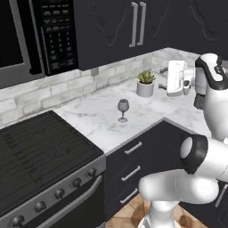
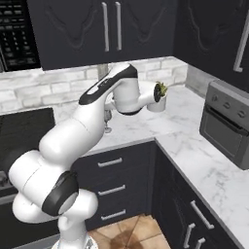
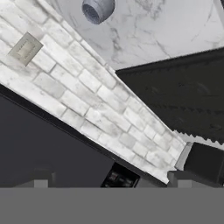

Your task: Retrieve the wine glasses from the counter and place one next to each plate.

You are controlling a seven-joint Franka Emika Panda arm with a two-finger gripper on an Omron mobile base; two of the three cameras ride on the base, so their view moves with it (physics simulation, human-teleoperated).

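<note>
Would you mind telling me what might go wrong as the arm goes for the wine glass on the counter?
1. The wine glass stands upright on a thin stem and small foot; a sideways nudge from the open tool would likely topple it.
2. The potted plant lies between tool and glass, so a low sweep might clip it.
3. In the hand view the glass sits at the frame's edge, so alignment may be poor.

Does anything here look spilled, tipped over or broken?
No. The glass stands upright on the counter, the plant sits straight in its pot, and nothing is spilled.
</note>
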